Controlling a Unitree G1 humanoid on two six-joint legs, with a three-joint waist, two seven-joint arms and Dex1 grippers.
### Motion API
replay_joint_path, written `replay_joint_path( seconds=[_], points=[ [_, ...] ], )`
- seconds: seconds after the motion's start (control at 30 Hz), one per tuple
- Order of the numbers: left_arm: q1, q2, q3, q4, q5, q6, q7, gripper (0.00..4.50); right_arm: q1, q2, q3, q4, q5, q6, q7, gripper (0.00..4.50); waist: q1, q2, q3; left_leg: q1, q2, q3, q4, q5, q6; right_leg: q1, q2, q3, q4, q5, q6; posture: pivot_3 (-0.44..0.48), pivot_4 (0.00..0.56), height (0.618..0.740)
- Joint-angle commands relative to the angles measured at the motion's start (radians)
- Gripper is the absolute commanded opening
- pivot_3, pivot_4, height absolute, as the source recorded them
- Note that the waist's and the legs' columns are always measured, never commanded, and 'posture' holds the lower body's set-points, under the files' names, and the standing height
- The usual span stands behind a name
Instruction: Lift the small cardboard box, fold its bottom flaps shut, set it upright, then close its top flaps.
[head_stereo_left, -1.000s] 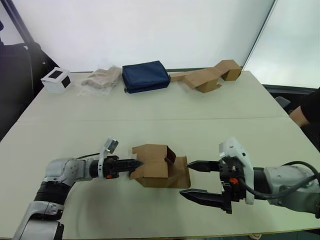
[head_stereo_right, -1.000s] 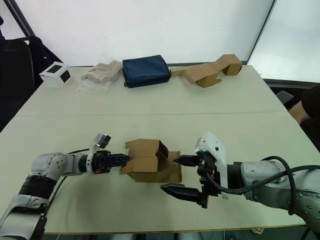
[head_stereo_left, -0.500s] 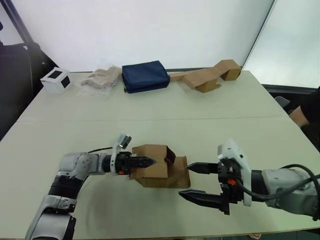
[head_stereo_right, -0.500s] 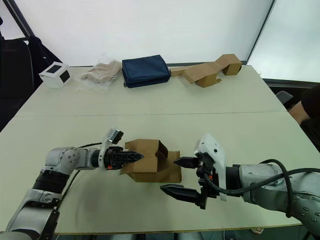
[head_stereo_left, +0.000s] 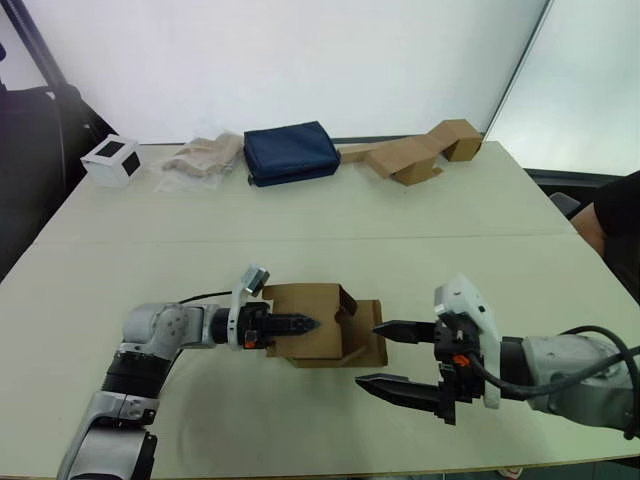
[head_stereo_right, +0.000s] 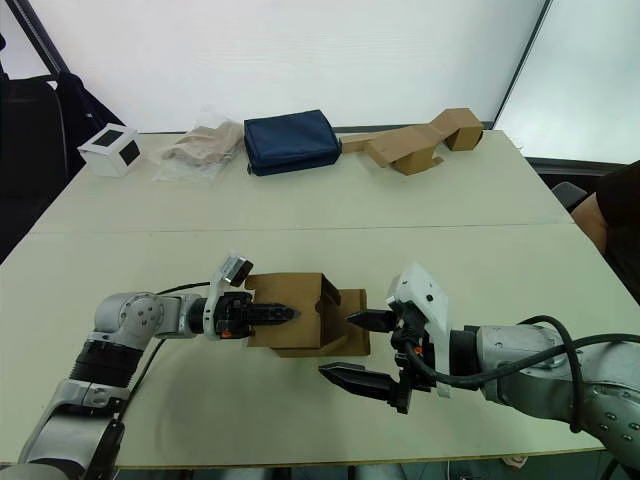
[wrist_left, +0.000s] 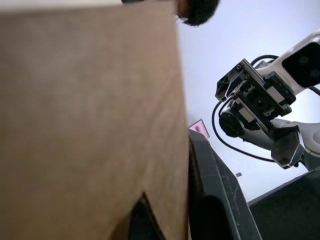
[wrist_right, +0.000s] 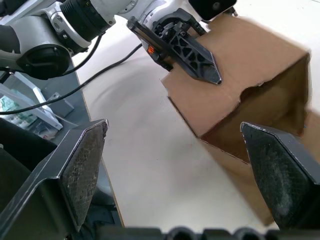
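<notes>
Right gripper (head_stereo_left: 398, 358): spread wide, textured black pads empty, just beside the open flap end of the small cardboard box (head_stereo_left: 325, 338). Box: plain brown corrugated, lying on its side on the smooth pale table (head_stereo_left: 330, 215) near the front edge. Left gripper (head_stereo_left: 298, 324): pressed against the box's side wall; fingers closed. Far edge: folded cardboard piece (head_stereo_left: 415, 152), navy fabric pouch (head_stereo_left: 291, 152), white cube (head_stereo_left: 111, 160).
</notes>
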Motion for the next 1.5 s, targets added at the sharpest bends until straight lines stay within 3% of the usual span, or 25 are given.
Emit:
replay_joint_path(
  seconds=[0.03,0.17,0.27,0.47,0.57,0.6,0.93,1.3,1.5],
  points=[
    [-0.031,0.001,0.045,-0.042,-0.017,-0.037,0.012,0.03,-0.019,0.015,-0.014,0.0,0.032,-0.044,-0.02,4.5,0.0,0.0,0.0,0.0,0.0,0.0,0.0,0.0,0.0,0.0,0.0,0.0,0.0,0.0,0.0,0.0,0.15,0.74],
    [-0.197,0.013,0.089,-0.06,0.041,-0.193,0.043,0.03,-0.057,0.179,-0.08,0.137,-0.068,-0.187,-0.134,4.5,0.004,-0.004,0.002,-0.001,0.0,0.0,0.001,0.0,-0.001,0.0,0.001,0.0,0.0,0.0,0.0,0.0,0.15,0.74],
    [-0.312,0.038,0.081,-0.053,0.088,-0.289,0.023,0.0,-0.111,0.256,-0.096,0.204,-0.192,-0.253,-0.181,3.72,0.003,-0.004,0.002,-0.001,-0.002,0.0,0.001,0.001,-0.001,0.0,0.001,0.0,0.0,0.0,0.0,0.0,0.15,0.74],
    [-0.445,0.072,0.049,-0.013,0.149,-0.424,-0.051,0.0,-0.245,0.371,-0.076,0.26,-0.316,-0.324,-0.234,1.53,-0.004,-0.001,0.0,-0.003,-0.001,0.004,-0.001,0.001,-0.002,-0.006,0.001,0.002,0.0,0.0,0.001,0.0,0.15,0.74],
    [-0.514,0.074,0.043,0.032,0.174,-0.473,-0.085,0.0,-0.321,0.446,-0.063,0.271,-0.318,-0.349,-0.236,0.18,-0.001,0.0,0.001,-0.005,0.0,0.001,0.0,0.003,-0.005,-0.008,0.003,0.001,0.003,0.0,0.0,0.0,0.15,0.74],
    [-0.53,0.075,0.041,0.044,0.18,-0.487,-0.098,0.0,-0.343,0.465,-0.062,0.277,-0.319,-0.352,-0.244,0.06,-0.001,0.0,0.001,-0.005,0.0,0.001,0.0,0.003,-0.006,-0.008,0.005,0.001,0.003,0.0,0.0,0.0,0.15,0.74],
    [-0.576,0.064,0.028,0.062,0.201,-0.522,-0.15,0.0,-0.503,0.511,-0.018,0.348,-0.401,-0.311,-0.242,0.06,-0.004,0.0,0.001,-0.005,0.001,0.001,0.0,0.002,-0.004,-0.008,0.006,0.001,0.003,0.0,0.0,0.0,0.15,0.74],
    [-0.563,0.062,0.04,0.058,0.197,-0.518,-0.143,0.0,-0.501,0.561,0.067,0.29,-0.38,-0.233,-0.19,0.06,-0.005,0.0,0.001,-0.005,0.002,0.001,0.0,0.002,-0.003,-0.008,0.006,0.001,0.003,0.0,0.0,0.0,0.15,0.74],
    [-0.545,0.086,0.039,-0.001,0.129,-0.419,-0.2,0.0,-0.491,0.583,0.078,0.295,-0.401,-0.225,-0.164,0.06,-0.004,0.0,0.001,-0.005,0.002,0.001,0.0,0.002,-0.003,-0.008,0.006,0.001,0.003,0.0,0.0,0.0,0.15,0.74]
  ],
)
